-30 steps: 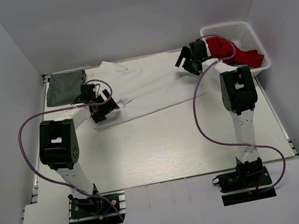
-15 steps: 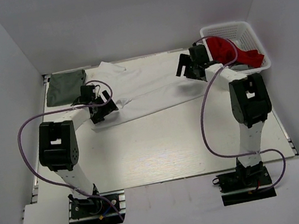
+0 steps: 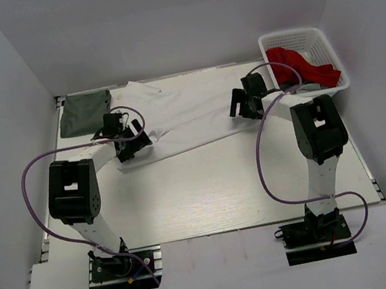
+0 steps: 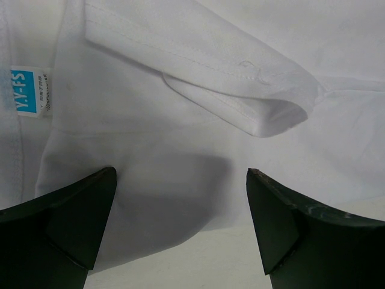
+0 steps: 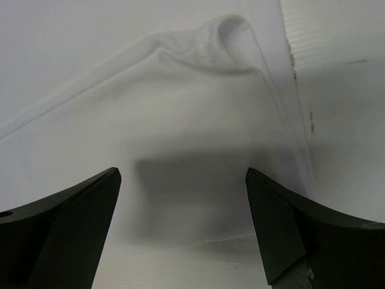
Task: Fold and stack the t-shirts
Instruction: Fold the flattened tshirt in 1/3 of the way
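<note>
white t-shirt [image 3: 188, 115]: smooth matt cloth, stitched hem
green t-shirt [image 3: 85, 111]: matt cloth
basket [image 3: 292, 37]: plastic lattice
worktop [image 3: 208, 187]: matt, faint wood grain
left tool [image 4: 180, 173]: matt black plastic

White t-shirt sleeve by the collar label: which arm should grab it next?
Left, probably. The left end effector hangs open directly over the sleeve; the right end effector is open over the white t-shirt's opposite end.

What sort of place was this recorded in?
Probably a lab test cell, not a home: a table boxed in by bare white walls, with a white shirt, a green shirt and a basket of red cloth laid out.
</note>
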Robot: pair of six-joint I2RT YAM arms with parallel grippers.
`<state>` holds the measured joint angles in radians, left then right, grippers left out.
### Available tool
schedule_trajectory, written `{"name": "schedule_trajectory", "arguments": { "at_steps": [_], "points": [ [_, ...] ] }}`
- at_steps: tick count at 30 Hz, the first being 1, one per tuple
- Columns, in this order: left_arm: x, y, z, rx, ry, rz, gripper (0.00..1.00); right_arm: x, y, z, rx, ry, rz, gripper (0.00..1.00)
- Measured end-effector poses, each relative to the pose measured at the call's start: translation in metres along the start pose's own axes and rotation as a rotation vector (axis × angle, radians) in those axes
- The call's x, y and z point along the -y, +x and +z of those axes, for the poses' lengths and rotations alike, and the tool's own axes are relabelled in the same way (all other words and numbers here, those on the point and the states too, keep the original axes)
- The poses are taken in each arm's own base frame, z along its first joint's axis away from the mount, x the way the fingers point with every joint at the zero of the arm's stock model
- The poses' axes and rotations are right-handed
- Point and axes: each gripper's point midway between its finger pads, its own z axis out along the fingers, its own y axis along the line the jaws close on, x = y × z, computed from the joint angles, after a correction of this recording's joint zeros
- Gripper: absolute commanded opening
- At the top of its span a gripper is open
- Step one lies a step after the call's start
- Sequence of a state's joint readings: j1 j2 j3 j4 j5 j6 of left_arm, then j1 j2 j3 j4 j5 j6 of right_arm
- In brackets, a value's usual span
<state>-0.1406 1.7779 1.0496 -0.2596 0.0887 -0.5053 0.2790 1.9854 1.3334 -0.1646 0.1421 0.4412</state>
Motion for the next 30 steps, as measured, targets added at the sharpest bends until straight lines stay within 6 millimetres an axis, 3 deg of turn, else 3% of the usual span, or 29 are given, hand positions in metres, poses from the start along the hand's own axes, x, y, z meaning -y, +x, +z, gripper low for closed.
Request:
{"name": "schedule_trajectory", "arguments": {
  "at_steps": [8,11,15,20,22,26,30],
  "points": [
    [-0.006,0.014,-0.01,-0.009,-0.005,-0.02,1.0,0.002,0.018,-0.004,-0.034,-0.021,0.05,0.9],
    [-0.014,0.033,-0.025,-0.023,-0.013,-0.052,1.0,0.016,0.041,-0.026,-0.05,0.007,0.074,0.9],
    [-0.028,0.069,-0.052,-0.05,-0.034,-0.109,1.0,0.037,0.087,-0.065,-0.102,0.031,0.088,0.9],
    [-0.048,0.11,-0.09,-0.055,-0.073,-0.169,1.0,0.046,0.132,-0.104,-0.171,-0.011,0.059,0.9],
    [-0.046,0.107,-0.104,-0.014,-0.055,-0.168,1.0,0.041,0.139,-0.113,-0.193,-0.049,0.039,0.9],
    [-0.025,0.081,-0.123,0.08,0.014,-0.141,1.0,0.019,0.129,-0.131,-0.16,-0.169,-0.001,0.9],
    [-0.004,0.07,-0.125,0.084,0.058,-0.099,1.0,0.006,0.114,-0.149,-0.096,-0.243,-0.023,0.9]
  ]
}}
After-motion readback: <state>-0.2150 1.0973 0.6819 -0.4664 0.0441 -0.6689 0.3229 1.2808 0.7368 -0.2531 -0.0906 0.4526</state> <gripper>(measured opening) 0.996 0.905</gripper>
